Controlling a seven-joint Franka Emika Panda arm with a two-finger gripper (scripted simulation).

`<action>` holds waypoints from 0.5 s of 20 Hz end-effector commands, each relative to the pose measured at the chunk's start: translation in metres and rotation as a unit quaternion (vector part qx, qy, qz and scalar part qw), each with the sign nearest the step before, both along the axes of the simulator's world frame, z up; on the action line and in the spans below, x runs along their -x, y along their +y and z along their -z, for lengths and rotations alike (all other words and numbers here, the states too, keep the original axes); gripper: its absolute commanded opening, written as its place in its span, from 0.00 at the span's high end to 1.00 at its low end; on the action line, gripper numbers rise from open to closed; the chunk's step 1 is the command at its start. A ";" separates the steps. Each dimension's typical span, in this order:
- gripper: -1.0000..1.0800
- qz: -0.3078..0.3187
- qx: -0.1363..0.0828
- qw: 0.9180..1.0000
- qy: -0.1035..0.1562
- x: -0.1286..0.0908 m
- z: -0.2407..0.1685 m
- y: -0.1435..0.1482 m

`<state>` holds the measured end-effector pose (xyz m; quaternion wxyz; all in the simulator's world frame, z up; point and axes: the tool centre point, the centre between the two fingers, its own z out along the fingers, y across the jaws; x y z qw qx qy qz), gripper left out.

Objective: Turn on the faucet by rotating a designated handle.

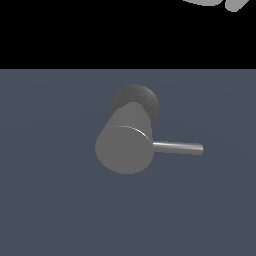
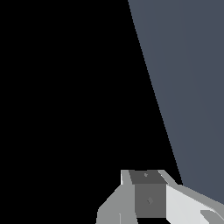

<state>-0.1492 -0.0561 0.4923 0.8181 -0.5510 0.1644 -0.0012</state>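
Note:
The faucet [image 1: 124, 145] stands in the middle of the exterior view, a thick matte grey cylinder with its flat round end face turned toward the camera and a darker round base [image 1: 135, 100] behind it. Its handle [image 1: 177, 148], a thin silver-grey rod, sticks out level toward the exterior view's right. A pale grey piece of the robot arm [image 1: 220, 3] shows only at the top edge, far above the faucet. In the wrist view my gripper [image 2: 144, 176] appears as pale finger parts around a dark pad; the gap between the fingers cannot be read. Neither faucet nor handle shows in the wrist view.
A flat blue-grey floor [image 1: 50, 200] spreads around the faucet and ends at a straight far edge with black beyond it. The wrist view shows a strip of the same floor [image 2: 192, 87] beside black.

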 end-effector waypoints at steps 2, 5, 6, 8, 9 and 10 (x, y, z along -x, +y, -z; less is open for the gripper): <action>1.00 0.063 -0.041 0.997 -0.008 -0.010 0.005 -0.036; 1.00 0.129 -0.083 0.988 -0.010 -0.018 0.016 -0.075; 1.00 0.152 -0.097 0.983 -0.009 -0.021 0.022 -0.089; 1.00 0.200 -0.125 0.972 -0.004 -0.025 0.035 -0.117; 1.00 0.223 -0.139 0.965 0.000 -0.026 0.044 -0.130; 1.00 0.245 -0.152 0.958 0.005 -0.027 0.052 -0.143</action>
